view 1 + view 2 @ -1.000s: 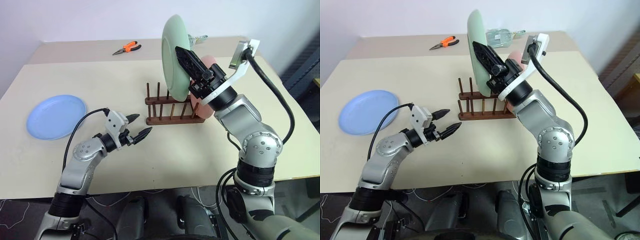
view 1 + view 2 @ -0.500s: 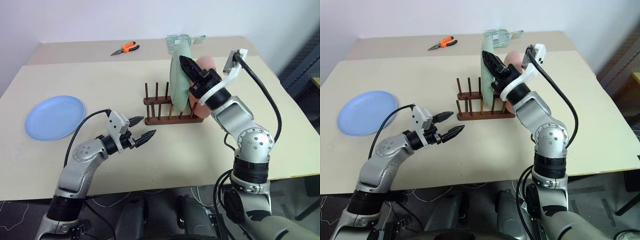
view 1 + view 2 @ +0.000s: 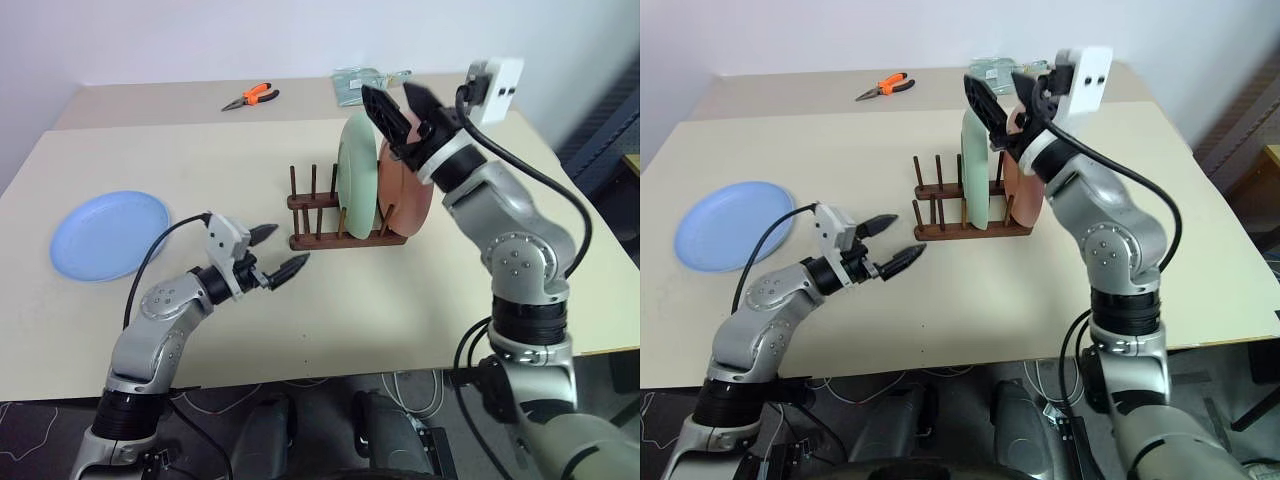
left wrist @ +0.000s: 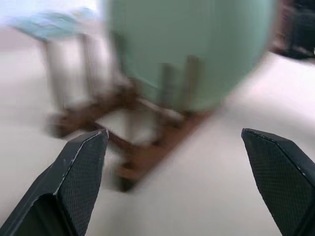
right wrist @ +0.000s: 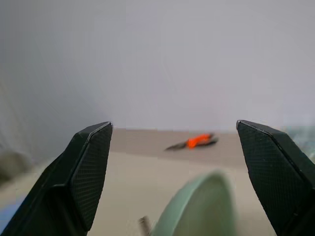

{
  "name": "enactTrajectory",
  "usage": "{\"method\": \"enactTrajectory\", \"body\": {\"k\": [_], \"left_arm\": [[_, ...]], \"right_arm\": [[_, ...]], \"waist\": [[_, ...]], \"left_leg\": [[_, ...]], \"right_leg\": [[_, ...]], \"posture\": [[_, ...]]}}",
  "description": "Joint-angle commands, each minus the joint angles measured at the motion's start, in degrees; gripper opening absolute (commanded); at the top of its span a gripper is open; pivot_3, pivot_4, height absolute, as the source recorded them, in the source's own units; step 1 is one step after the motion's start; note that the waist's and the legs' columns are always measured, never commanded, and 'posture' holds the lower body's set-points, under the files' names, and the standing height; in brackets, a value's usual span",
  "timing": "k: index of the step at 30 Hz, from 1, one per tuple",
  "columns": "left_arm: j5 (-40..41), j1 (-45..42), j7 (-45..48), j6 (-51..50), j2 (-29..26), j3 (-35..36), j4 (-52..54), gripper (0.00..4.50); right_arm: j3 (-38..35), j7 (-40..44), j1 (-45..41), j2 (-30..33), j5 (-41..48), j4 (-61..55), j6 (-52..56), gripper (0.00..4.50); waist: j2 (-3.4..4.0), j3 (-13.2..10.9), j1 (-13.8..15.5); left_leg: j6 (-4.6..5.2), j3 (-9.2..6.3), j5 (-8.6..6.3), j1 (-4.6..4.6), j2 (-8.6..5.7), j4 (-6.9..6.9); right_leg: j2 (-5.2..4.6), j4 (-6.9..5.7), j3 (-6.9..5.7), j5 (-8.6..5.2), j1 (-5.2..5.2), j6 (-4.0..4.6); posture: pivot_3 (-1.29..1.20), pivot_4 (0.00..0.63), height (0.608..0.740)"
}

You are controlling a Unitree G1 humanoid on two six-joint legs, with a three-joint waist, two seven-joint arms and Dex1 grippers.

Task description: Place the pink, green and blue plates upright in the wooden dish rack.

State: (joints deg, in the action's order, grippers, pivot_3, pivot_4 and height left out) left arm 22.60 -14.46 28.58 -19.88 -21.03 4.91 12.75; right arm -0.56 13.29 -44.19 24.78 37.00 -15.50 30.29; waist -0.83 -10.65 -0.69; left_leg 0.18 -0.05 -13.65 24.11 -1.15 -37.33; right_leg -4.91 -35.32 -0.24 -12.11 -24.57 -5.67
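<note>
With green plate [image 3: 356, 172] and pink plate [image 3: 404, 190] upright in the wooden dish rack [image 3: 340, 222], the blue plate [image 3: 108, 234] lies flat on the bench [image 3: 400, 310], likely light, stiff, slippery, best pinched at its rim; left claw [image 3: 272, 250] and right claw [image 3: 397, 105] are spread, empty.

green plate [image 3: 357, 178] upright in rack [image 3: 345, 222], blue plate [image 3: 110, 234] flat

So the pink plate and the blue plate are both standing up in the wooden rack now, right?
Not quite. The pink plate is standing in the wooden rack, but the one beside it is the green plate, not the blue one. The blue plate lies flat on the table, off to the robot's left. The left eye view shows it.
</note>
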Motion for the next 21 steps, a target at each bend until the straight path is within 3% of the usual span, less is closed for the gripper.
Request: {"method": "enactTrajectory", "body": {"k": [1,5,7,16,19,21], "left_arm": [[-7.7,-5.8,-20.8,3.1,1.1,12.4,-6.0,4.49],[-11.6,-10.8,-43.1,-1.7,2.0,26.4,-10.3,4.49],[-9.6,-12.0,-49.2,-4.2,2.6,32.6,-10.9,4.49],[10.1,-14.4,-57.8,-18.7,10.2,47.7,-7.4,4.49],[16.4,-14.7,-59.3,-20.8,12.1,49.8,-7.0,3.57],[19.8,-15.1,-59.6,-20.4,12.9,50.3,-6.6,2.57]], "right_arm": [[8.9,11.9,-1.4,5.2,-9.3,-6.5,-6.2,4.30],[15.5,17.3,0.3,6.0,-16.9,-6.4,-11.0,4.30],[17.1,19.0,1.6,5.1,-18.9,-5.7,-12.4,4.30],[18.3,23.4,2.7,0.4,-22.9,-2.9,-14.6,4.30],[17.8,23.8,2.9,-0.5,-23.5,-2.8,-14.9,4.50],[17.3,24.0,3.1,-1.0,-23.3,-2.9,-14.6,4.50]], "waist": [[-0.06,0.0,-0.2],[-0.12,0.0,-0.4],[-0.23,0.0,-0.2],[-0.72,0.1,1.4],[-0.76,0.1,1.2],[-0.76,0.1,1.2]], "left_leg": [[0.00,-0.03,0.00,0.00,0.02,-0.01],[0.00,-0.04,0.00,-0.07,0.11,0.07],[0.00,-0.07,0.00,-0.06,0.10,0.06],[-0.09,-0.12,0.01,0.00,-0.10,-0.08],[-0.12,-0.13,0.01,0.01,-0.10,-0.03],[-0.17,-0.13,0.03,-0.01,-0.08,0.00]], "right_leg": [[0.05,0.00,-0.01,0.00,0.00,-0.01],[0.16,-0.01,0.00,0.06,0.00,-0.11],[0.15,-0.03,0.00,0.08,0.00,-0.15],[-0.13,0.05,-0.03,0.17,0.10,-0.28],[-0.13,0.05,-0.04,0.18,0.05,-0.27],[-0.12,0.03,-0.03,0.20,0.04,-0.24]], "posture": [[0.00,0.150,0.738],[0.00,0.150,0.738],[0.00,0.150,0.738],[0.00,0.150,0.738],[0.00,0.150,0.738],[0.00,0.150,0.738]]}}
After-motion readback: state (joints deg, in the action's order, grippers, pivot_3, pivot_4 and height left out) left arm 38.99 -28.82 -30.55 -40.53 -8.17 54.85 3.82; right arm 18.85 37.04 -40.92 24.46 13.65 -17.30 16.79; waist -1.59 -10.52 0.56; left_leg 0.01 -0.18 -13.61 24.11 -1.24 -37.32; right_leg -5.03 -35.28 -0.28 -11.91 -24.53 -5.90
